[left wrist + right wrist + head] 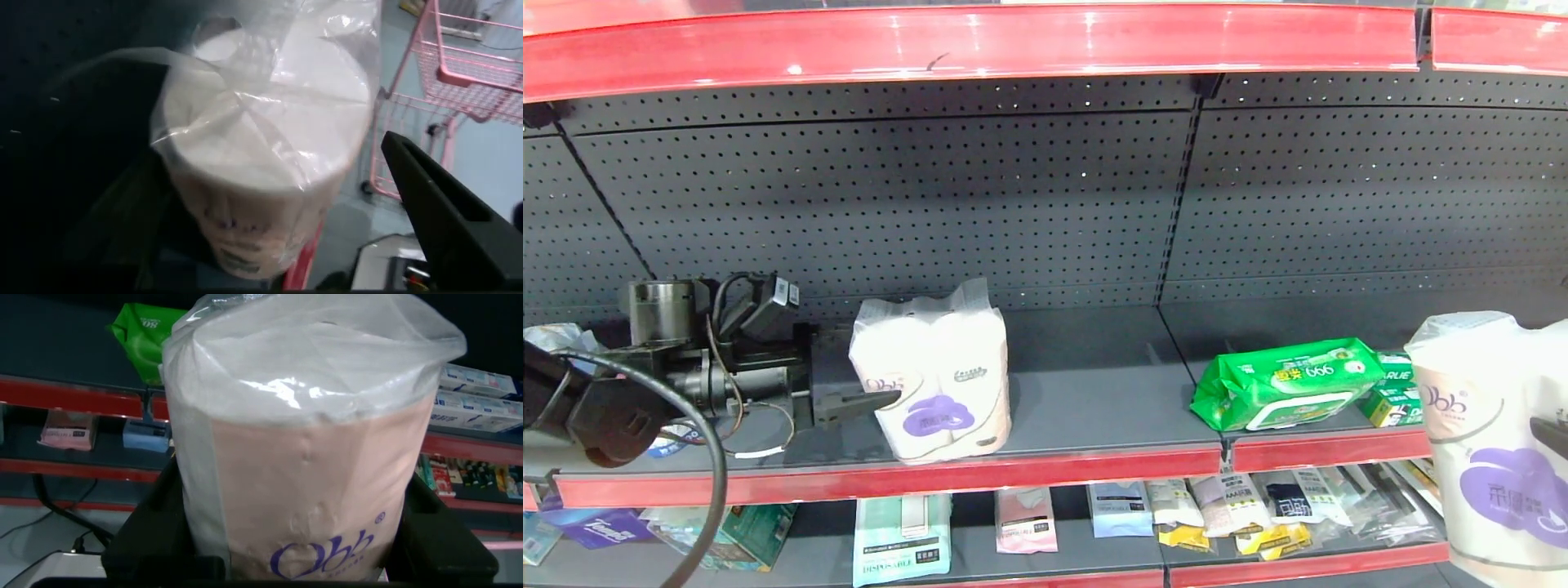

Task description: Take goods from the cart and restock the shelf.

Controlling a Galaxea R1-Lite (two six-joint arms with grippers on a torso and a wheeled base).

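Note:
A white toilet paper pack (935, 376) with a purple logo stands upright on the grey shelf (1094, 392), left of centre. My left gripper (882, 392) is open, level with the pack's lower left side. One dark finger (441, 212) stands just clear of the pack (261, 155); the other is hidden. A second toilet paper pack (1494, 441) hangs in front of the shelf at the far right. My right gripper (294, 539) is shut on that pack (302, 433), its fingers pressing on both sides.
A green wet-wipes pack (1286, 384) and green boxes (1396, 400) lie on the shelf's right section. Bare shelf lies between them and the standing pack. Pouches (1045, 518) fill the lower shelf. A red-edged shelf (972, 41) hangs above. A pink cart (466, 73) stands behind.

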